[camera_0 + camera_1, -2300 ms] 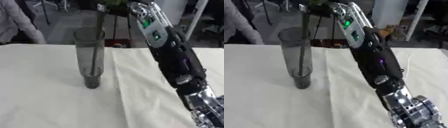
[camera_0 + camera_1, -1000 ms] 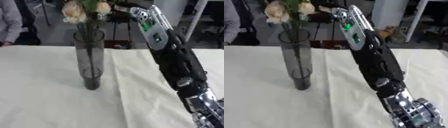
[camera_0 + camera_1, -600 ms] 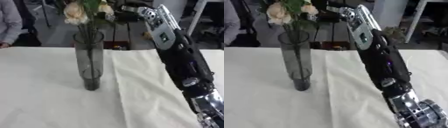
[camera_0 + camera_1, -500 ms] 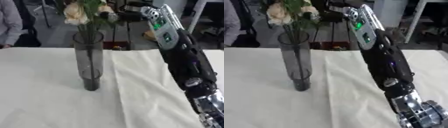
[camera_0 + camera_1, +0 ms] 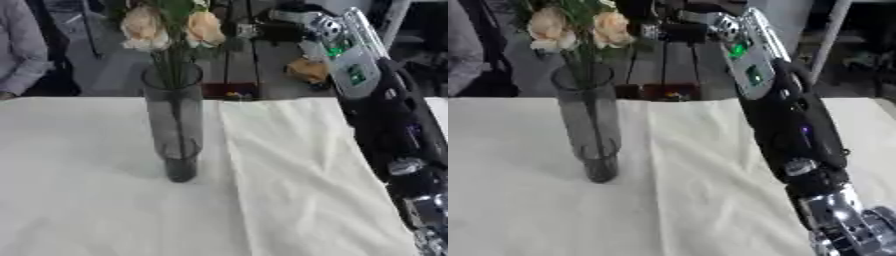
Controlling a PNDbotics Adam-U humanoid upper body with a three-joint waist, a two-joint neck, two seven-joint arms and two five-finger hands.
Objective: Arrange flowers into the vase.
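A tall smoky glass vase (image 5: 175,125) stands upright on the white cloth, left of centre. Pale peach roses (image 5: 144,27) with green leaves rise above its rim, and their stems run down inside the glass. My right arm (image 5: 376,100) reaches up from the lower right to the top of the view. Its dark hand (image 5: 267,31) is up beside the blooms, just right of them and apart from the vase. How its fingers stand is lost against the dark background. My left hand shows in neither view.
A white cloth (image 5: 289,190) covers the table, with a raised fold (image 5: 234,165) running front to back right of the vase. Beyond the far edge stand dark furniture (image 5: 241,55) and a person in a grey sleeve (image 5: 22,45) at the left.
The flowers came down into the vase, where at first only a stem showed. Since then my right arm has drawn to the right, away from the blooms; the vase has stayed put.
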